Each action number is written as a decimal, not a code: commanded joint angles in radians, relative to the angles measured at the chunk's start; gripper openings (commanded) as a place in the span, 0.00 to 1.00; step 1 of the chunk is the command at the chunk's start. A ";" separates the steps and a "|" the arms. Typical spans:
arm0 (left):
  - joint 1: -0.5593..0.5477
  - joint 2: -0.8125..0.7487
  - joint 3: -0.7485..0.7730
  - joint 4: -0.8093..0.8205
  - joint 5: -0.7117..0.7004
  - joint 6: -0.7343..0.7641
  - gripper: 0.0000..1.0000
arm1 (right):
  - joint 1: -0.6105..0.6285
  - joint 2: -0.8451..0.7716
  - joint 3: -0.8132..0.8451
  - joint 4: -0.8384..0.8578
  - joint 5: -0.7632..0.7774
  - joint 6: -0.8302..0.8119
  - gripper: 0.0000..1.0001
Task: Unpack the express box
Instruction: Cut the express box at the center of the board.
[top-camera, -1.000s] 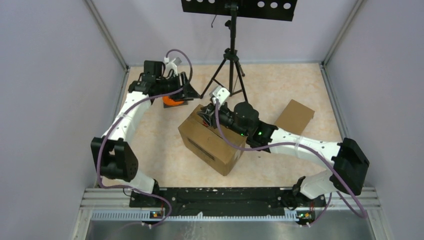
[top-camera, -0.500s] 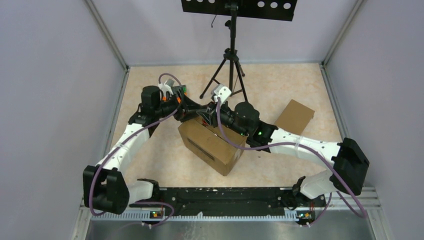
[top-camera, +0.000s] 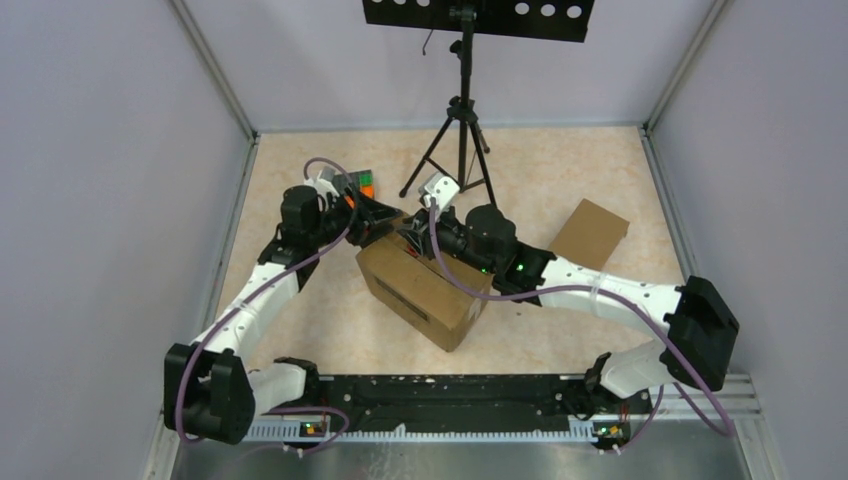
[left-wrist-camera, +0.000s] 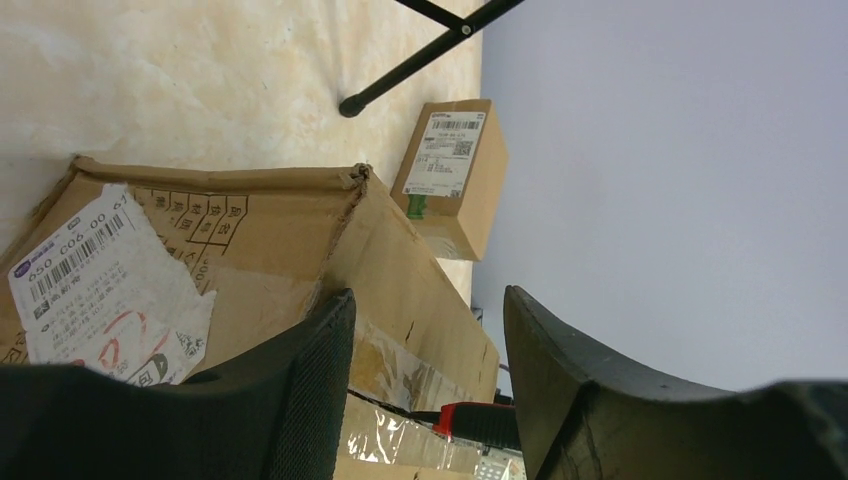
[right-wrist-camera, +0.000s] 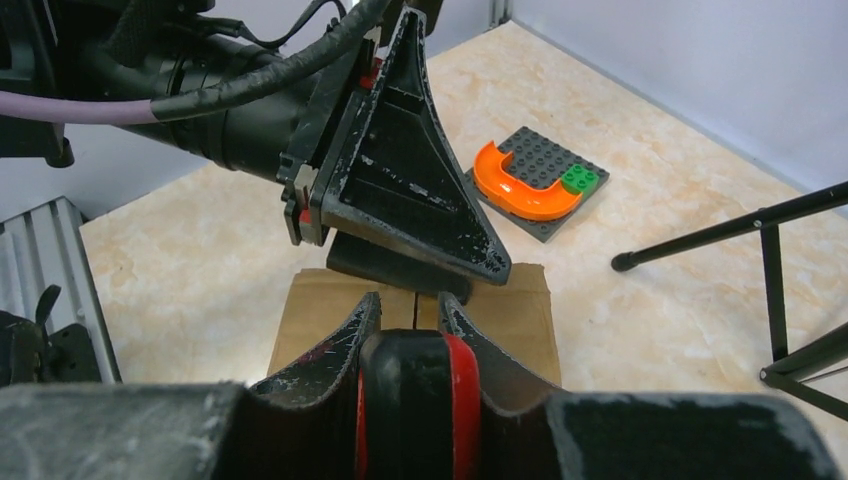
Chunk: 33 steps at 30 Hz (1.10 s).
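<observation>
Over box (right-wrist-camera: 325, 312), right claw (right-wrist-camera: 408, 300) with tool (right-wrist-camera: 412, 400)

Pale lilac walls (top-camera: 100, 200) around a beige marbled tabletop (top-camera: 560, 170), black tripod (top-camera: 462, 108) at the back.

Top view: the 11 o'clock corner of the express box (top-camera: 425, 290) sits under the left gripper (top-camera: 383, 222) and the right gripper (top-camera: 418, 232), so the box top there can't be seen. Right wrist view: the black-and-red tool (right-wrist-camera: 410, 400) between the right fingers is cut off at 6 o'clock, type unclear. Left wrist view: the print on the torn label (left-wrist-camera: 100, 290) is too small to read, and the box is cut off at 6 and 9 o'clock.
</observation>
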 joint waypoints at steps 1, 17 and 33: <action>0.000 -0.019 -0.025 -0.026 -0.101 0.015 0.61 | 0.019 -0.059 0.016 -0.032 -0.003 -0.013 0.00; -0.004 -0.007 -0.032 -0.109 -0.190 0.045 0.59 | 0.030 -0.138 -0.021 -0.108 0.014 -0.001 0.00; -0.010 -0.024 -0.038 -0.131 -0.262 0.035 0.56 | 0.035 -0.167 0.004 -0.276 0.050 0.046 0.00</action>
